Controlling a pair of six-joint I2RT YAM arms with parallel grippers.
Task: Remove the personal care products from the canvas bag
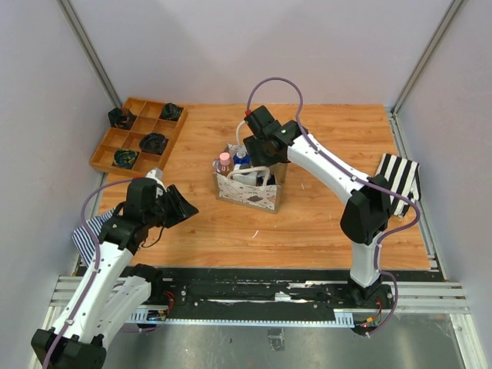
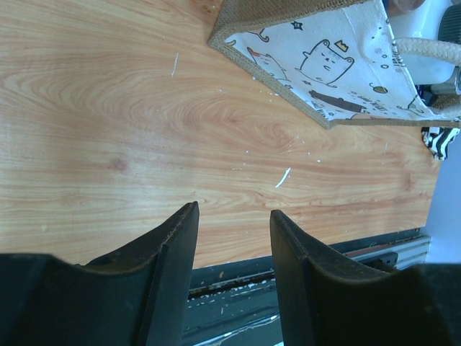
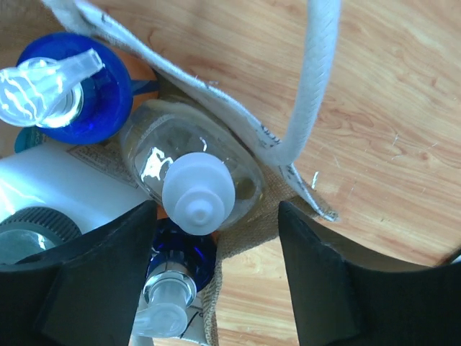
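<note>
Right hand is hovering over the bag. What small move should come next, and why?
Probably lower the right hand slightly and close on the clear bottle with the white cap. Its open fingers straddle that bottle, which stands cap-up just inside the canvas bag wall. The left hand is open over the table, away from the bag.

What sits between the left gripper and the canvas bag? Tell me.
Only bare wooden table, marked by a few white flecks, separates the left gripper from the canvas bag; the left wrist view shows it.
</note>
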